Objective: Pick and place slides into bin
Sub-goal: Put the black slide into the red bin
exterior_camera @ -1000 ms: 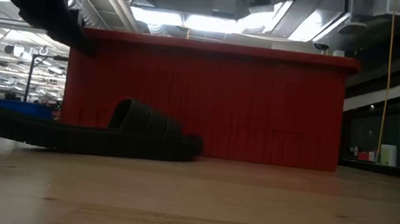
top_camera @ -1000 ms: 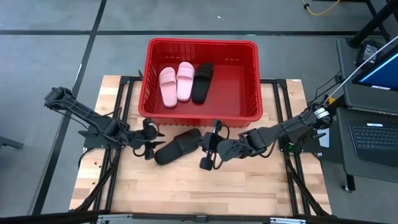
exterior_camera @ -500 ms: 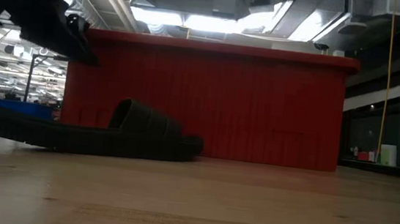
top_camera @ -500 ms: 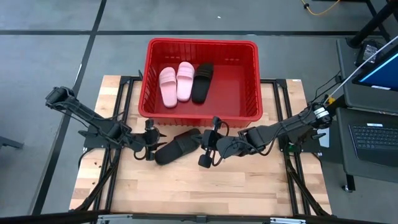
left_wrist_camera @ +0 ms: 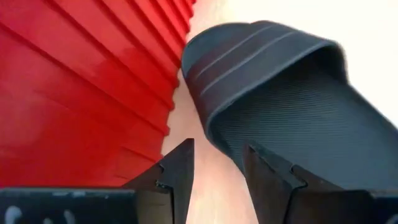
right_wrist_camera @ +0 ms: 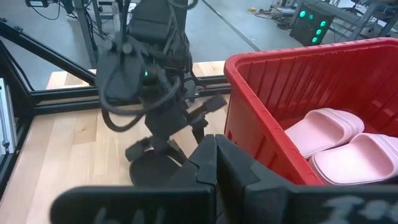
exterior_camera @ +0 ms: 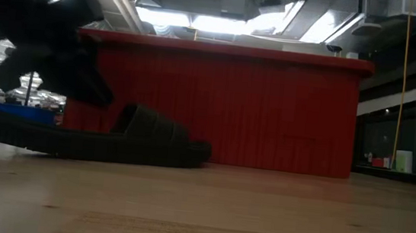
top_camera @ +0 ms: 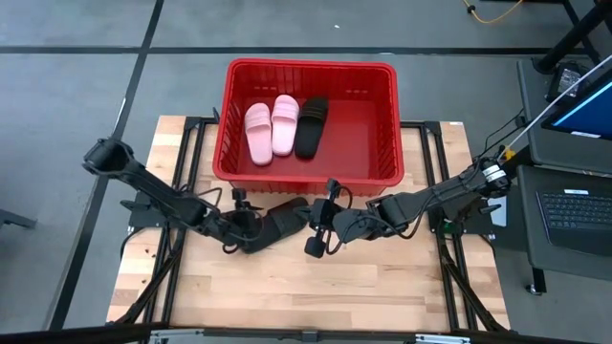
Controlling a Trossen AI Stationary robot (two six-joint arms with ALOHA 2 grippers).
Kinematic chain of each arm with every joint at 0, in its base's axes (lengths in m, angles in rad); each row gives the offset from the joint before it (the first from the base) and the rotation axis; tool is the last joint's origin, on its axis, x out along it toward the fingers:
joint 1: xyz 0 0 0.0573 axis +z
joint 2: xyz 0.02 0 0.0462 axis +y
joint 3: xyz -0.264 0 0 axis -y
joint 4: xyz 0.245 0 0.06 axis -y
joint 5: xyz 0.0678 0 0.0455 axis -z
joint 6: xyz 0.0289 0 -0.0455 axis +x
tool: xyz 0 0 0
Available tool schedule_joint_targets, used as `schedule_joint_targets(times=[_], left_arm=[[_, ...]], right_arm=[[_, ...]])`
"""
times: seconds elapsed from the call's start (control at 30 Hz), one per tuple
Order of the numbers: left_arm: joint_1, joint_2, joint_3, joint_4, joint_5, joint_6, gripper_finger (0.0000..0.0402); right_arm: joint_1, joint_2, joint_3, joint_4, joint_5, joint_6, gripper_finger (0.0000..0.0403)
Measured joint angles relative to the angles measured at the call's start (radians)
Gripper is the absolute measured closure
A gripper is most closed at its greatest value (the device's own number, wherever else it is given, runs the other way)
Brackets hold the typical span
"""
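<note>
Where the red bin [top_camera: 311, 119] meets the wooden counter [top_camera: 287, 296], a black slide [top_camera: 277, 222] lies just beside its near wall. The left hand [top_camera: 244, 227] hangs spread over the slide's heel edge; the right hand [top_camera: 317, 232], clenched and empty, waits near its toe. Two pink slides [top_camera: 271, 128] and another black slide [top_camera: 310, 125] lie in the bin.

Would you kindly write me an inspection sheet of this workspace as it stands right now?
Surface: wooden table, bare in front.
Job's things: red bin at the table's far edge holds two pink slides and one black slide; the last black slide lies flat on the table, just in front of the bin.
Clutter: nothing seen.
Grippers: left tool open at the black slide's heel edge, not yet closed on it; right tool shut, empty, by the slide's other end.
Cables: black leads along both arms; yellow cable on the floor.
Surroundings: laptop to the right.
</note>
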Motion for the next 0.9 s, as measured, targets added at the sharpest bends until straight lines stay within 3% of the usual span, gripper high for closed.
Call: schedule_joint_targets(times=[0.4, 0.9], left_arm=[[0.033, 0.118, 0.000, 0.214, -0.011, 0.066, 0.0274], [0.056, 0.207, 0.001, 0.294, -0.013, 0.066, 0.0275]], right_arm=[[0.000, -0.001, 0.000, 0.001, 0.000, -0.001, 0.0397], [0.000, -0.001, 0.000, 0.000, 0.000, -0.003, 0.0397]])
